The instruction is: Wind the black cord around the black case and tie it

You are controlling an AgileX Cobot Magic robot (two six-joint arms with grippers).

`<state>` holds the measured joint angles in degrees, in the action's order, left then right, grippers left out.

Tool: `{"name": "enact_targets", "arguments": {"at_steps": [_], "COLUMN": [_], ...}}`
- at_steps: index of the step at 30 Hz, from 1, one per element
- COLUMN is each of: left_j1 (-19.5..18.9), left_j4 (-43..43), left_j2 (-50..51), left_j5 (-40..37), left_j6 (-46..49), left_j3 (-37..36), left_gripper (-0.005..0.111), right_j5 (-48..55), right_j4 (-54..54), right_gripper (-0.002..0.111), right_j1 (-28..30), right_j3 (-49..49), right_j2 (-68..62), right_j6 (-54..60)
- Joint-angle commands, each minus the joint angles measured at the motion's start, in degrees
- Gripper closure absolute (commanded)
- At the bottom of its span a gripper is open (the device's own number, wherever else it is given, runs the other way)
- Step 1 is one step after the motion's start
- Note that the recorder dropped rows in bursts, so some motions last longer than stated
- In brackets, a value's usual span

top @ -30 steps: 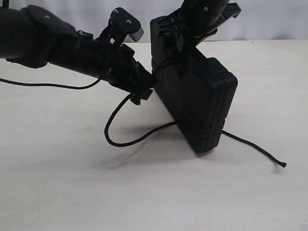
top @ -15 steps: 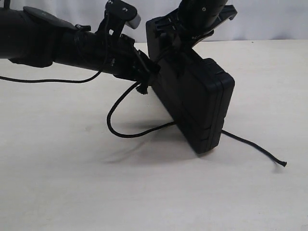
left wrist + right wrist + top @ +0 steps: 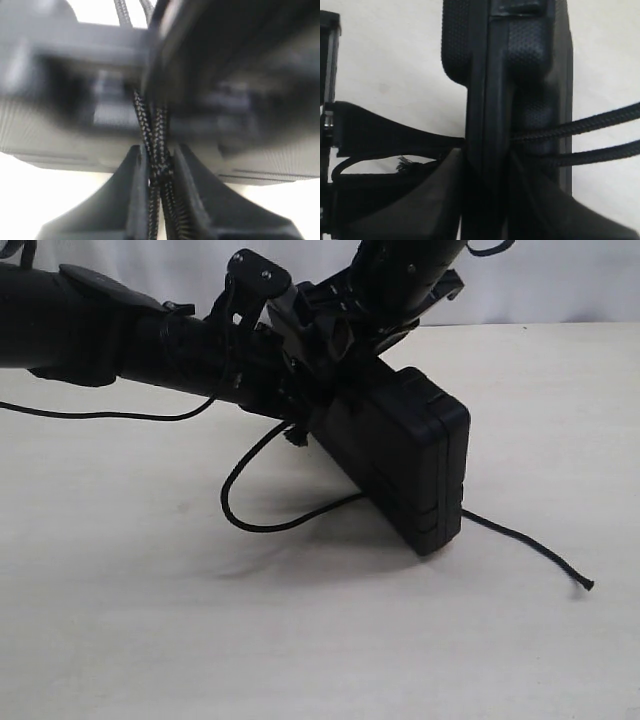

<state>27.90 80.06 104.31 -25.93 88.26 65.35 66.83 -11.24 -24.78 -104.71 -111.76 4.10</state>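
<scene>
The black case [image 3: 400, 455] stands tilted on one corner at the middle of the table, and my right gripper [image 3: 345, 330] is shut on its upper end; in the right wrist view the case [image 3: 512, 75] fills the space between the jaws of the right gripper [image 3: 487, 160]. The black cord [image 3: 250, 515] loops on the table left of the case and trails out to a frayed end at the right. Two cord strands [image 3: 580, 130] cross the case's edge. My left gripper [image 3: 300, 405] is pressed against the case's left face, shut on two strands of cord [image 3: 155, 160].
A thin smooth cable [image 3: 100, 418] hangs under the left arm. Light wooden tabletop [image 3: 300, 640] spreads out in front of the case. A white backdrop [image 3: 560, 280] closes off the far side.
The case's upper end has tipped further left and down. My left gripper has barely moved, tight against the case, holding the cord all the while.
</scene>
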Motion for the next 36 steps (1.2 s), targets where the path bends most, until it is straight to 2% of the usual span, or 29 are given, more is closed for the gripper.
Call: {"name": "enact_targets", "arguments": {"at_steps": [1, 4, 7, 8, 10, 12, 36], "left_j1": [-0.16, -0.16, -0.16, -0.16, -0.16, -0.16, -0.16], "left_j4": [0.84, 0.84, 1.48, 2.03, 2.04, 2.04, 2.04], "left_j2": [0.05, 0.05, 0.05, 0.05, 0.05, 0.05, 0.05], "left_j5": [-0.09, -0.08, 0.02, 0.02, 0.02, 0.02, -0.08], "left_j6": [0.39, 0.88, 1.66, 1.66, 2.13, 2.13, 3.15], "left_j3": [0.01, 0.01, 0.01, 0.01, 0.01, 0.01, 0.01], "left_gripper": [0.107, 0.107, 0.107, 0.107, 0.107, 0.107, 0.107], "right_j5": [3.14, 3.14, 3.14, 3.14, 3.14, 3.14, -1.12], "right_j4": [-1.66, -1.66, -1.55, -1.55, -1.55, -1.55, -0.32], "right_gripper": [0.104, 0.100, 0.084, 0.073, 0.063, 0.059, 0.059], "right_j1": [-0.07, -0.07, -0.07, -0.07, -0.07, -0.07, -0.07], "right_j3": [1.72, 1.72, 1.72, 1.72, 1.72, 1.53, 1.48], "right_j2": [-1.35, -1.35, -1.35, -1.35, -1.35, -1.35, 6.77], "right_j6": [1.40, 1.62, 1.64, 1.64, 1.64, 3.00, 6.62]}}
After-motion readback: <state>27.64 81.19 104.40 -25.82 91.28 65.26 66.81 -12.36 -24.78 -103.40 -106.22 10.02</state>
